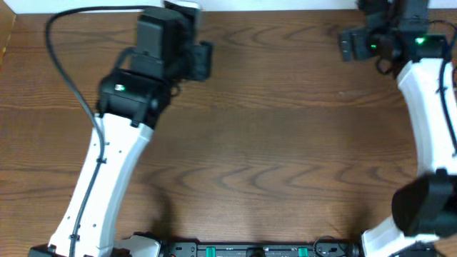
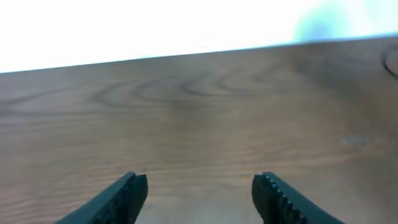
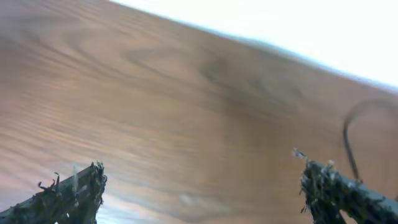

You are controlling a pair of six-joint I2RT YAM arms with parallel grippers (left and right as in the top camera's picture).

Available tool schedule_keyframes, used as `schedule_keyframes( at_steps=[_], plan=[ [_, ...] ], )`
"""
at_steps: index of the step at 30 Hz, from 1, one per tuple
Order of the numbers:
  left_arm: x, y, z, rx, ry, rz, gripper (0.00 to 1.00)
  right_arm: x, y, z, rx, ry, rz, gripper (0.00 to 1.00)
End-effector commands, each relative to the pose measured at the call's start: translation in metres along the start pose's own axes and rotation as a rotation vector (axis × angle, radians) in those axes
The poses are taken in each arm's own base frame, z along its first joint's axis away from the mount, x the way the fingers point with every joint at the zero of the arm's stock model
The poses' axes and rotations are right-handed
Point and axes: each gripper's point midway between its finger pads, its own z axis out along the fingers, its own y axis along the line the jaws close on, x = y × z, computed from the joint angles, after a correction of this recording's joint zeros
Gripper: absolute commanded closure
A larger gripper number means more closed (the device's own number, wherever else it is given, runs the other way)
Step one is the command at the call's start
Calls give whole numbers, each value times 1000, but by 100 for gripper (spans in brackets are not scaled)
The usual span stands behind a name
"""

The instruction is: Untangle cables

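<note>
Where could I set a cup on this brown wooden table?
The wide middle of the brown wooden table, between the white left arm and white right arm, is bare. Both arms crowd the far corners.

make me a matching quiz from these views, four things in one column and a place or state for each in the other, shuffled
1. left gripper
2. right gripper
3. table
4. thin dark cord

A. brown wood grain
B. curves at the right of the right wrist view
C. left side, jaws partly apart, empty
D. right side, jaws spread wide, empty

Pairs: 1-C, 2-D, 3-A, 4-B
</note>
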Motion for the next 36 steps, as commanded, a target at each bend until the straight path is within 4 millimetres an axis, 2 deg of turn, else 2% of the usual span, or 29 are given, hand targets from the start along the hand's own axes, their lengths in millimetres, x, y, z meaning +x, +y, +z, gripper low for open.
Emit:
schedule_keyframes(
  at_steps=[1, 3, 5, 9, 11, 12, 14, 19, 26, 33, 36],
  plan=[
    [-18, 22, -33, 26, -77, -50, 40, -33, 3, -60, 139, -96, -35, 1],
    [-24, 35, -48, 1, -113, -68, 40, -38, 14, -81, 126, -126, -33, 1],
    [-31, 44, -68, -23, -160, -78, 40, -41, 16, -95, 122, -150, 13, 1],
    [-40, 47, -100, -46, -239, -47, 38, -45, 15, -114, 121, -188, 75, 1],
    [-43, 45, -115, -46, -272, -42, 23, -46, 14, -122, 123, -203, 76, 1],
    [-44, 44, -119, -46, -282, -40, 7, -46, 14, -124, 123, -205, 76, 1],
    [-45, 42, -127, -44, -300, -38, 3, -47, 15, -126, 122, -210, 74, 1],
    [-46, 41, -134, -43, -314, -35, 2, -49, 16, -127, 122, -220, 74, 1],
    [-36, 42, -129, -46, -267, -43, 2, -65, 12, -139, 135, -295, 83, 1],
    [-5, 44, -121, -54, -138, -65, 2, -38, 17, -131, 116, -182, 74, 1],
    [14, 45, -119, -58, -62, -78, 2, -16, 22, -128, 101, -90, 66, 1]
  ],
)
